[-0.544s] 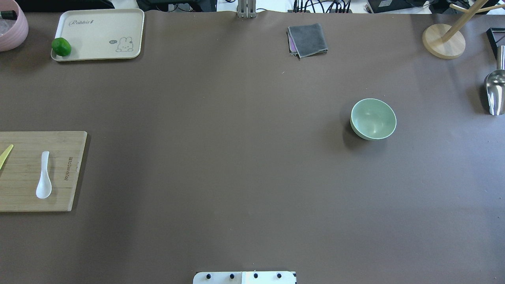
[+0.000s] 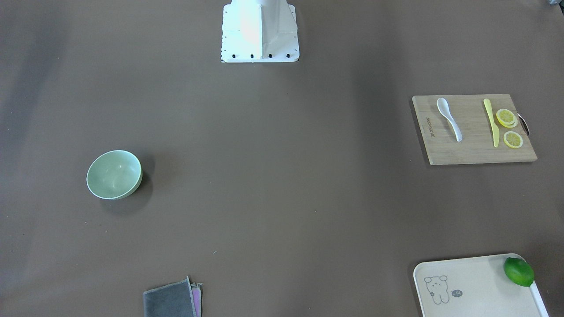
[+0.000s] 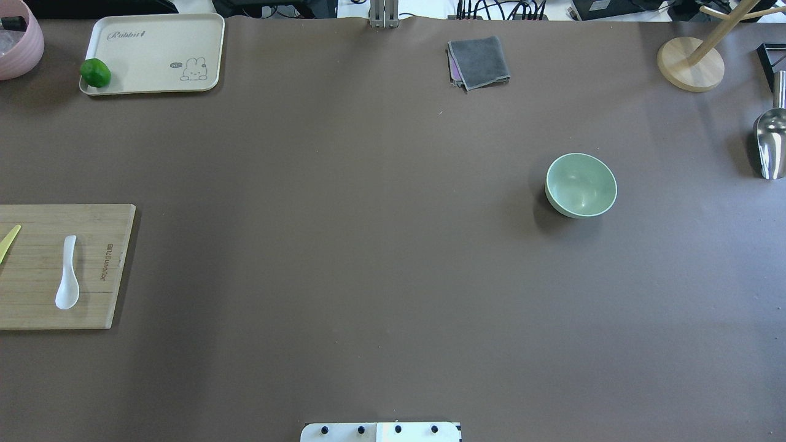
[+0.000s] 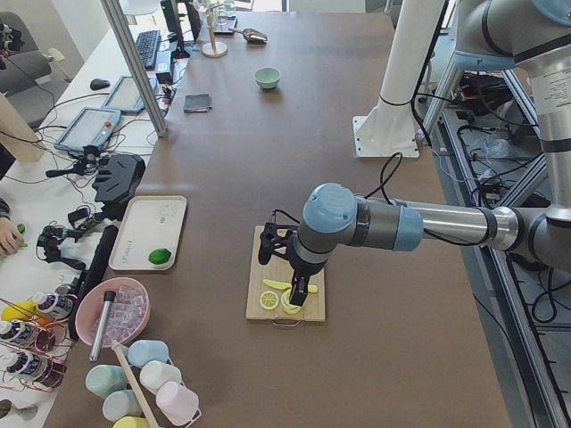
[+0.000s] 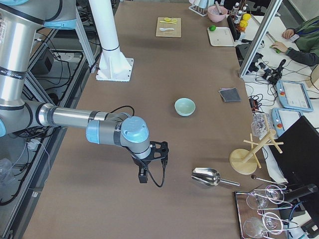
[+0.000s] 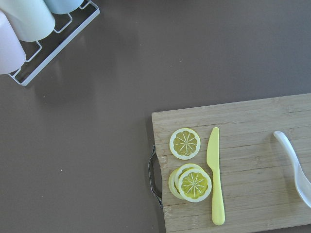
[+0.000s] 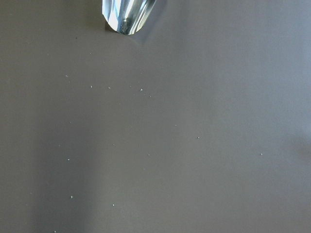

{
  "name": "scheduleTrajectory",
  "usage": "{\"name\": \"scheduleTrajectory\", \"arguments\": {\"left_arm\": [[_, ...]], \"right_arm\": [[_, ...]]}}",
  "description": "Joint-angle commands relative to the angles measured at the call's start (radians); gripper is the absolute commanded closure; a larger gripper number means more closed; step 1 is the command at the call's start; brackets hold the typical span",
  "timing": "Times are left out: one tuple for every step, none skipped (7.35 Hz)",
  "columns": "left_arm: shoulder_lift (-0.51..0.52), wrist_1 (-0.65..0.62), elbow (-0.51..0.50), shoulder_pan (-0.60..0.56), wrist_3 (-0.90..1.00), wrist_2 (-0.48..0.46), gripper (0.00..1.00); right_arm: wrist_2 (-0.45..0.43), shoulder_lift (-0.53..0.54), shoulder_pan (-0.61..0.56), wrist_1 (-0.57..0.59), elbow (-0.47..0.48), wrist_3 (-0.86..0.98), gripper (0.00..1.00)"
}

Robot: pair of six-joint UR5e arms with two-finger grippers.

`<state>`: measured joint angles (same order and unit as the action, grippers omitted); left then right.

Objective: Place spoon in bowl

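Overhead exterior: spoon (image 3: 67,273) on board (image 3: 37,301), bowl (image 3: 581,185) apart; left claw (image 4: 301,299) unclear.

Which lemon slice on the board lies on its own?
The single lemon slice beside the blade of the yellow knife; the other three overlap in a stack further down it.

White spoon (image 3: 67,274); mint-green bowl (image 3: 581,185); brown table (image 3: 368,245).

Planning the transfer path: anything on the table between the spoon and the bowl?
Nothing visible. The spoon lies on the cutting board at the robot's left, the bowl to the right, only bare table between. The grey cloth sits well off that line.
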<state>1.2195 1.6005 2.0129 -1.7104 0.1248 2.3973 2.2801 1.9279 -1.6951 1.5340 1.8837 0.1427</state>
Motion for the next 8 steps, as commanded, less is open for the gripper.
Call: {"name": "scheduleTrajectory", "arguments": {"left_arm": [[0.008,0.004,0.0,0.0,0.003,-0.019,0.02],[0.012,0.048,0.001,-0.003,-0.002,-0.018,0.02],[0.014,0.152,-0.008,-0.005,-0.007,-0.012,0.02],[0.021,0.302,-0.034,-0.006,-0.005,-0.015,0.02],[0.097,0.393,-0.089,-0.005,-0.011,-0.009,0.02],[0.147,0.403,-0.127,0.0,-0.005,0.022,0.02],[0.152,0.418,-0.131,0.003,-0.007,0.072,0.02],[0.153,0.427,-0.134,0.005,-0.008,0.101,0.02]], "right_arm": [[0.009,0.0,0.0,-0.001,0.0,-0.003,0.0],[0.059,0.0,0.0,-0.043,-0.003,-0.005,0.0],[0.08,0.002,0.0,-0.164,-0.009,-0.005,0.0],[0.084,0.002,0.0,-0.293,-0.012,-0.012,0.0],[0.09,0.0,0.0,-0.343,-0.012,-0.037,0.0],[0.09,-0.044,0.002,-0.347,-0.003,-0.125,0.0],[0.114,-0.096,0.011,-0.344,-0.003,-0.253,0.0],[0.14,-0.127,0.067,-0.347,-0.002,-0.385,0.0]]}}
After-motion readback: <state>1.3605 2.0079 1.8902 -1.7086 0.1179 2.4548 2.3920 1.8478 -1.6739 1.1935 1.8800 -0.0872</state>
